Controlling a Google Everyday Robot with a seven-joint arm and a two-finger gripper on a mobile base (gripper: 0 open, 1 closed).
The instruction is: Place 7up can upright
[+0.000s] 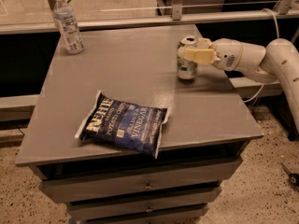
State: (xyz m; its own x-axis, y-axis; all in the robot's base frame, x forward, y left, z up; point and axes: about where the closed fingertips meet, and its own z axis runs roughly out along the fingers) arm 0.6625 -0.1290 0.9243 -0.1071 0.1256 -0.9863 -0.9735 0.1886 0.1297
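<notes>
The 7up can (186,69), silvery with a pale green-and-white label and a pull-tab top, stands upright at the right side of the grey table (126,64). Its base is at or just above the tabletop. My gripper (191,49) reaches in from the right on a white arm (247,57). Its cream fingers (200,56) are opening around the can's upper part, one in front and one behind.
A clear plastic water bottle (68,23) stands at the table's back left corner. A blue bag of potato chips (123,124) lies flat near the front edge. Drawers sit under the tabletop. A rail and glass partition run behind the table.
</notes>
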